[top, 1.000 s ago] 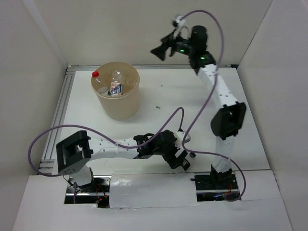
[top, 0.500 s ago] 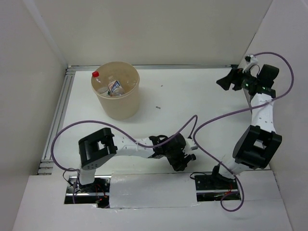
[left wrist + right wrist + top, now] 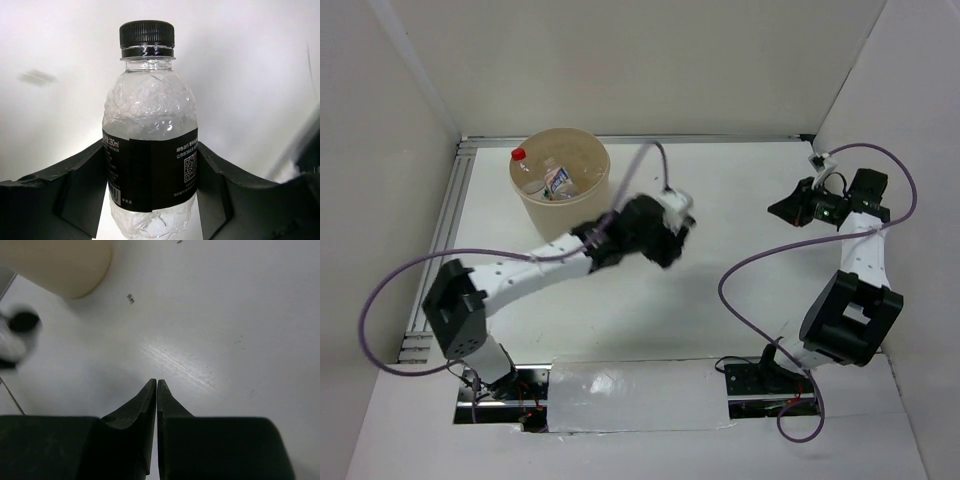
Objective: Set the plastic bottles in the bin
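Observation:
A clear plastic bottle (image 3: 149,125) with a black cap and black label stands upright between my left gripper's (image 3: 150,170) fingers, which are shut on its labelled middle. From above, the left gripper (image 3: 663,232) hangs over the table's centre, right of the bin (image 3: 603,170). This round beige bucket at the back left holds a red-capped bottle (image 3: 519,156) and a labelled clear one (image 3: 558,181). My right gripper (image 3: 776,209) is at the right side, shut with nothing in it; its tips (image 3: 157,382) meet above bare table.
White walls close in the table on the left, back and right. A metal rail (image 3: 448,215) runs along the left edge. In the right wrist view the bin's side (image 3: 60,265) shows at top left, with a blurred dark-capped shape (image 3: 20,325) below it.
My left arm closed on the bottle near the front edge and carried it up toward the bin. The right arm swung from the back to the right side and its jaws shut.

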Motion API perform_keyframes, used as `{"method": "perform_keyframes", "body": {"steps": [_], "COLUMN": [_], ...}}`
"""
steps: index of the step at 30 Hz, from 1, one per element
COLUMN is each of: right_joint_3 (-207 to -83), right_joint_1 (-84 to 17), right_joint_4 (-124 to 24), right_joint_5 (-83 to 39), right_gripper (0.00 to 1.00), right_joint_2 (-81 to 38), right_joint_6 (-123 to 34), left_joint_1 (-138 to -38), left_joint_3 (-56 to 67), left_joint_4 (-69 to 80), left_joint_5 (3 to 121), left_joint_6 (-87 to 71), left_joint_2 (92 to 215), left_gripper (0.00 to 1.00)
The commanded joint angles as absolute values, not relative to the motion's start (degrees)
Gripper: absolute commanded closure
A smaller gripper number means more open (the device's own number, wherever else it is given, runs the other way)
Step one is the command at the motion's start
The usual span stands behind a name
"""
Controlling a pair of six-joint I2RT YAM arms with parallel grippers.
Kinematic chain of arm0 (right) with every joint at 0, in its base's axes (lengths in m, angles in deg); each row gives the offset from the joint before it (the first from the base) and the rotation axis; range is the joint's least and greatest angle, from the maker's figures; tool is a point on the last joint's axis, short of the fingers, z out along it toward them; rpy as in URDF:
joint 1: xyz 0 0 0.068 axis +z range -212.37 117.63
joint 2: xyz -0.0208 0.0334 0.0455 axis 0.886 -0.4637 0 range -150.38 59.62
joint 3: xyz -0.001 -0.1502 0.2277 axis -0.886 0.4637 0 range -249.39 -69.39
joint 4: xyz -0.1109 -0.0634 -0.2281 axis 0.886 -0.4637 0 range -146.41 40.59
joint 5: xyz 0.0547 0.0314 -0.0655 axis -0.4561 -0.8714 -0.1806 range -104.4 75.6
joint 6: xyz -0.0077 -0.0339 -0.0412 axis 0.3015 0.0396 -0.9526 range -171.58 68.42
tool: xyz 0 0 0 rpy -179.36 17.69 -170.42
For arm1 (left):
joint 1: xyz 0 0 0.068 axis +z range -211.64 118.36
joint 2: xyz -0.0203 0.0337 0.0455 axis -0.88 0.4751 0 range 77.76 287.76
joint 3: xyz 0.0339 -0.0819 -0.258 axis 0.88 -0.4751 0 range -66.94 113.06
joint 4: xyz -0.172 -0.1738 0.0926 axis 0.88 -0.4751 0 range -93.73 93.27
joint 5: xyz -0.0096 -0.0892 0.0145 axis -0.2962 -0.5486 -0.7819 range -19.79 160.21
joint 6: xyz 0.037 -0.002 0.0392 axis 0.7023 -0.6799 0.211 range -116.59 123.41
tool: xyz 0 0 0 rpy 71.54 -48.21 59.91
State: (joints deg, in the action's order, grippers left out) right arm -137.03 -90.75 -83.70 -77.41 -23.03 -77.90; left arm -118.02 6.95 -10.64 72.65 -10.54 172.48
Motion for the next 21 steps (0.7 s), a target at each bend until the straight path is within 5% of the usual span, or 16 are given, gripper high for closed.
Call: {"method": "perform_keyframes", "body": {"steps": [1, 8, 17, 18, 21], "right_joint_3": [-133.04, -128.37, -129.42, -129.42, -128.20], "right_joint_1": [-91.02, -91.02, -91.02, -91.02, -91.02], "right_joint_4": [-89.40, -90.80, -95.55, -96.08, -96.08], "right_joint_5": [-80.06, -79.54, -78.30, -77.78, -76.99], "right_gripper": [0.90, 0.85, 0.67, 0.66, 0.48], "right_joint_2": [-19.05, -17.81, -18.34, -18.34, -18.34], "right_joint_6": [-84.88, -88.66, -93.15, -93.76, -94.29], "left_joint_1": [-108.34, -98.31, -86.17, -84.85, -83.53], "left_joint_3": [13.99, 20.16, 12.26, 11.73, 11.72], "left_joint_4": [-9.74, -6.32, -7.02, -6.15, -6.14], "left_joint_5": [77.69, 88.81, 93.34, 92.63, 91.13], "left_joint_6": [-7.05, -4.85, -7.84, -8.45, -8.98], "left_joint_2": [163.47, 159.77, 160.46, 159.77, 159.76], "left_gripper": [0.99, 0.92, 0.88, 0.83, 0.25]}}
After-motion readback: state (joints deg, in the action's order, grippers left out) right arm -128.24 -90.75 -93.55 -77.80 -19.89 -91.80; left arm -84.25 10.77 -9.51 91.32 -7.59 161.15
